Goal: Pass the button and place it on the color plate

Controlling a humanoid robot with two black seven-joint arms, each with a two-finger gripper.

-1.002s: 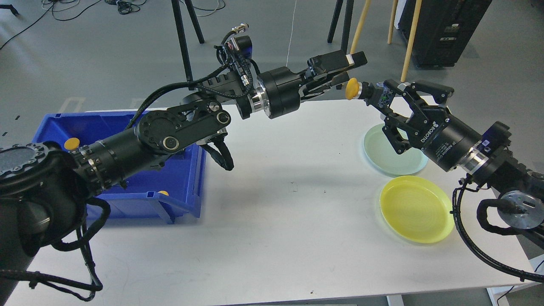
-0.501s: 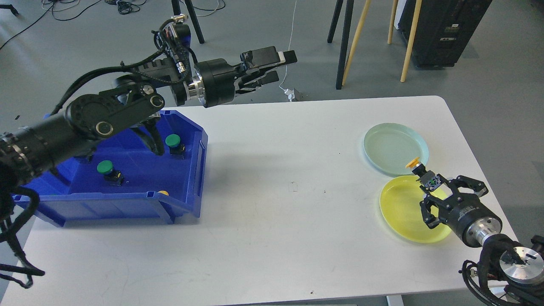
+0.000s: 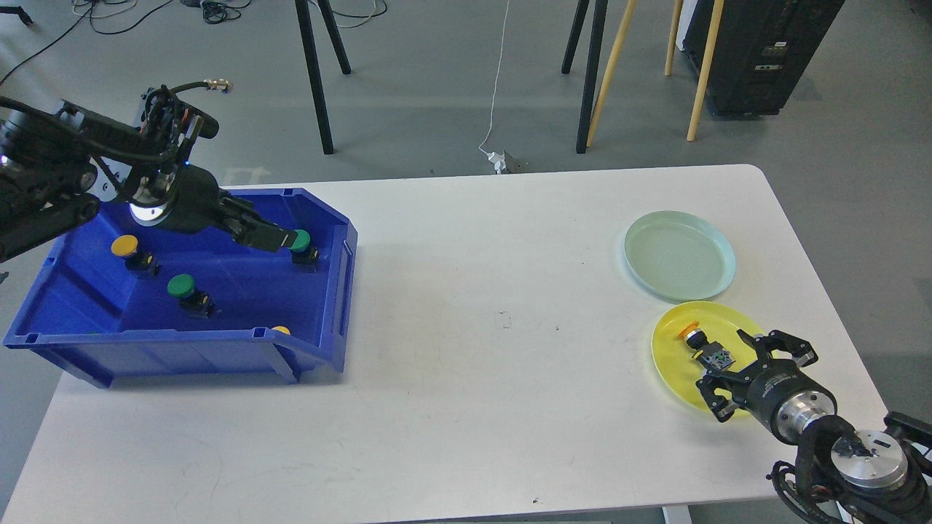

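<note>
A white table (image 3: 473, 364) fills the frame's lower part; above it lies grey floor with stand legs and a cable. At lower right, the yellow button (image 3: 700, 345) lies on the yellow plate (image 3: 673, 364), just beyond the right gripper (image 3: 750, 356), whose fingers are spread wide and empty. The pale green plate (image 3: 678, 255) sits above. At left, the left gripper (image 3: 273, 239) reaches into the blue bin (image 3: 320, 320) beside a green button (image 3: 300, 240); whether it is open, I cannot tell.

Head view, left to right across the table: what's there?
Blue bin → yellow button in bin → green button → left gripper → mint plate → yellow button on yellow plate → right gripper.
</note>
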